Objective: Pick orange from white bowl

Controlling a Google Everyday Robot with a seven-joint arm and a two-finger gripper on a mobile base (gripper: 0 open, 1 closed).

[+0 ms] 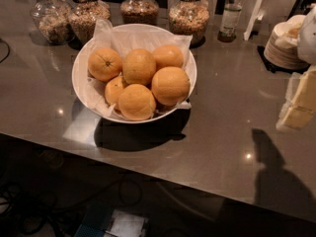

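Observation:
The white bowl (77,90), wide, shallow and lined with crinkled white paper, stands on the grey counter left of centre. It holds several oranges. The largest, evenly coloured orange (170,85) lies at the bowl's right side. A smaller orange with a dark star-shaped stem scar (104,63) lies at the left. My gripper (297,105), pale cream, comes in at the right edge of the view. It hangs above the counter, well to the right of the bowl and apart from it, and holds nothing I can see.
Several glass jars of grains (189,17) line the back of the counter, with a bottle (230,15) and a white card stand (255,15) to their right. A stack of small white dishes (285,47) sits at the far right. The counter's front edge (148,169) runs diagonally below the bowl.

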